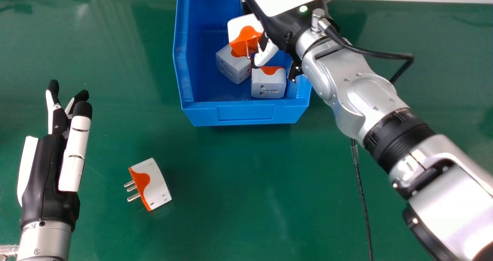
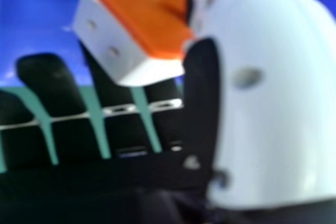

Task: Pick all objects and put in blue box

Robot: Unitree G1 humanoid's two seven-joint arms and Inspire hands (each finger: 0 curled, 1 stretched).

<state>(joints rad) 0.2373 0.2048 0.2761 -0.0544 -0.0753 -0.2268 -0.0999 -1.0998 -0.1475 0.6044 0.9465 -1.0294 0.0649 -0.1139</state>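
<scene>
Fingers (image 2: 51, 85) of the robot's black and white right hand (image 1: 267, 54) are narrowed against its thumb, pinching a white and orange plastic plug adapter (image 1: 242, 26) with metal prongs over the open blue plastic box (image 1: 246, 112). Inside the box, just below the held adapter in the head view, sit a pale, boxy adapter (image 1: 233, 65) turned at an angle and, just beside it, a white adapter with an orange patch (image 1: 268, 84), near the front wall. Whether the held piece touches the one beneath it, the pictures do not settle.

Out on the green tabletop (image 1: 238, 187), in front of the box and toward the robot's left, lies a white adapter with an orange face (image 1: 156, 186), its three prongs pointing left. The black and white left hand (image 1: 48, 176) is at the left of the head view, its fingers extended and loosely apart, holding nothing.

The step in hand appears to be the placing of the held adapter. The next move calls for a small lowering into the box, then a spreading of fingers and thumb so the prongs do not snag on the way out. That would leave the tabletop adapter, which lies nearer the left hand, to be collected.
</scene>
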